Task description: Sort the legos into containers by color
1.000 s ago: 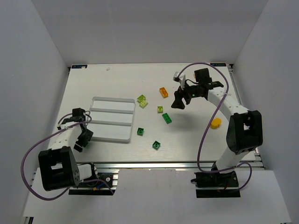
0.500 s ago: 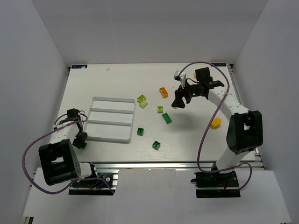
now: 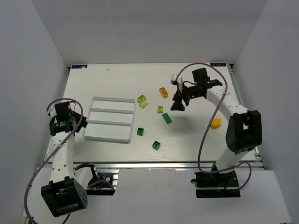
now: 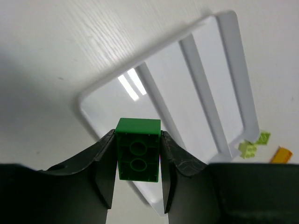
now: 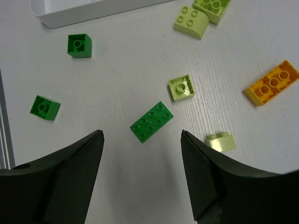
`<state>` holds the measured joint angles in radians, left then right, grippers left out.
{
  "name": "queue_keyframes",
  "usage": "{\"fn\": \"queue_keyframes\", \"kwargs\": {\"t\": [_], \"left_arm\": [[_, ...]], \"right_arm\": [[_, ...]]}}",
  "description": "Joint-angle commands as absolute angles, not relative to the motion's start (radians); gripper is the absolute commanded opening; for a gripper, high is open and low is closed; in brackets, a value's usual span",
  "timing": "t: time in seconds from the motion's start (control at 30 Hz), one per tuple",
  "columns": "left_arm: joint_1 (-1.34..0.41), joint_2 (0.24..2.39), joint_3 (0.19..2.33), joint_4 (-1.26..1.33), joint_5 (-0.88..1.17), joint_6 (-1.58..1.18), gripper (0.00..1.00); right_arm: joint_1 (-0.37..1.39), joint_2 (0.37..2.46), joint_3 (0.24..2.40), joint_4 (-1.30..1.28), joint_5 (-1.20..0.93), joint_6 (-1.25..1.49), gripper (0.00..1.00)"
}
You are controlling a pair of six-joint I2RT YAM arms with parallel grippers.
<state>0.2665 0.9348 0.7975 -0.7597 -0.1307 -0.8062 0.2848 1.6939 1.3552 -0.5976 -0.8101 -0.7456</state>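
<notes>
My left gripper (image 4: pixel 138 140) is shut on a dark green brick (image 4: pixel 138 151), held studs-down beside the left side of the white three-compartment tray (image 4: pixel 154 53). From above, the left gripper (image 3: pixel 74 122) hangs just left of the tray (image 3: pixel 112 99). My right gripper (image 5: pixel 142 133) stands open over a flat dark green brick (image 5: pixel 152 121), apart from it. Around it lie lime bricks (image 5: pixel 181 88), an orange brick (image 5: pixel 272 83) and two small green bricks (image 5: pixel 79 45). The overhead view shows the right gripper (image 3: pixel 177 104) beside the loose legos (image 3: pixel 160 109).
A rounded yellow piece (image 3: pixel 216 123) lies alone near the right arm. Two green bricks (image 3: pixel 156 145) sit to the right of the tray, toward the table's front edge. White walls close in the table on three sides.
The left gripper shut by the tray's near left corner, then rose along the tray's left side with the green brick. The right gripper drifted slightly left over the bricks.
</notes>
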Motion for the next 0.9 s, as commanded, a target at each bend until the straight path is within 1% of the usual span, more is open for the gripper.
{"fn": "queue_keyframes", "kwargs": {"t": [0.0, 0.07, 0.13, 0.17, 0.23, 0.3, 0.4, 0.53, 0.57, 0.6, 0.67, 0.7, 0.8, 0.87], "left_arm": [[0.264, 1.012, 0.772, -0.675, 0.083, -0.770, 0.10], [0.255, 1.073, 0.761, -0.615, 0.145, -0.772, 0.14], [0.246, 1.110, 0.756, -0.576, 0.167, -0.772, 0.16], [0.245, 1.139, 0.761, -0.569, 0.166, -0.762, 0.20], [0.236, 1.167, 0.764, -0.551, 0.164, -0.756, 0.23], [0.226, 1.201, 0.759, -0.535, 0.172, -0.749, 0.31], [0.215, 1.235, 0.750, -0.526, 0.184, -0.752, 0.37], [0.206, 1.226, 0.718, -0.515, 0.189, -0.759, 0.46], [0.206, 1.220, 0.704, -0.517, 0.186, -0.762, 0.47], [0.206, 1.209, 0.700, -0.518, 0.184, -0.764, 0.51], [0.196, 1.195, 0.690, -0.525, 0.181, -0.762, 0.54], [0.196, 1.186, 0.690, -0.532, 0.181, -0.761, 0.58], [0.196, 1.175, 0.695, -0.551, 0.179, -0.755, 0.59], [0.196, 1.172, 0.704, -0.564, 0.172, -0.747, 0.68]], "right_arm": [[0.323, 1.718, 1.402, -0.682, -0.821, -0.868, 0.73], [0.348, 1.729, 1.405, -0.695, -0.805, -0.885, 0.74], [0.370, 1.735, 1.410, -0.698, -0.790, -0.894, 0.76], [0.388, 1.746, 1.408, -0.698, -0.781, -0.896, 0.77], [0.413, 1.755, 1.410, -0.698, -0.770, -0.896, 0.79], [0.431, 1.772, 1.407, -0.695, -0.752, -0.894, 0.81], [0.469, 1.784, 1.384, -0.667, -0.724, -0.887, 0.83], [0.555, 1.784, 1.338, -0.606, -0.704, -0.885, 0.86], [0.577, 1.787, 1.325, -0.585, -0.697, -0.884, 0.89], [0.586, 1.786, 1.297, -0.533, -0.690, -0.879, 0.89], [0.629, 1.789, 1.266, -0.462, -0.678, -0.856, 0.89], [0.633, 1.795, 1.238, -0.390, -0.672, -0.851, 0.89], [0.670, 1.809, 1.201, -0.276, -0.629, -0.825, 0.89], [0.698, 1.830, 1.195, -0.210, -0.606, -0.804, 0.89]]}}
